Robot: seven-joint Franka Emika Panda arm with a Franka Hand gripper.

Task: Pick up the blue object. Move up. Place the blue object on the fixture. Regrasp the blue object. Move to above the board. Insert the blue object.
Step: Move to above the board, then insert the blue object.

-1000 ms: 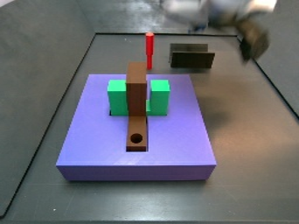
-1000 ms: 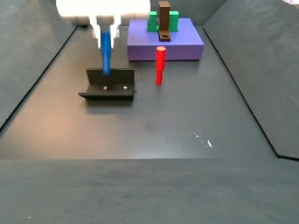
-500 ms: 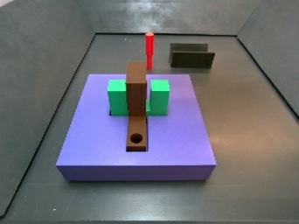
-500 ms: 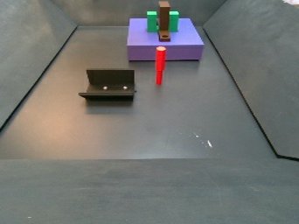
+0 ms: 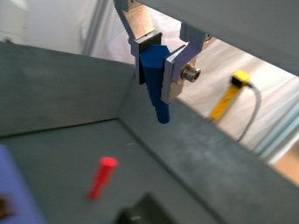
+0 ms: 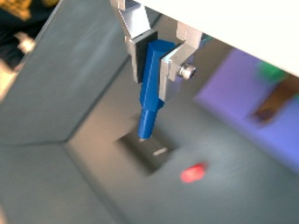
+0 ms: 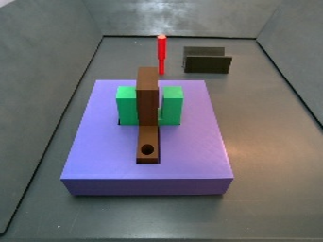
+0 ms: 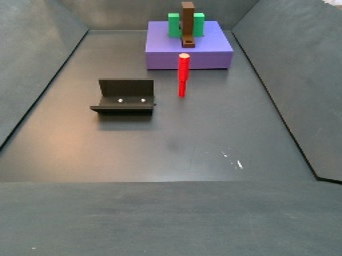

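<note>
In both wrist views my gripper (image 5: 159, 68) (image 6: 156, 66) is shut on the blue peg (image 5: 156, 77) (image 6: 149, 87), which hangs down between the silver fingers, high above the floor. The gripper and the peg are out of both side views. The dark fixture (image 7: 207, 60) (image 8: 124, 97) stands empty on the floor; in a wrist view it lies far below the peg's tip (image 6: 155, 150). The purple board (image 7: 149, 142) (image 8: 189, 46) bears a green block (image 7: 150, 104) and a brown strip with a round hole (image 7: 149, 149).
A red peg (image 7: 161, 47) (image 8: 183, 75) stands upright on the floor between board and fixture; it shows in both wrist views (image 5: 101, 178) (image 6: 191, 173). Dark walls ring the floor.
The gripper with the blue peg has risen from above the fixture and left both side views; one second ago it was still in them. Nothing else moved.
</note>
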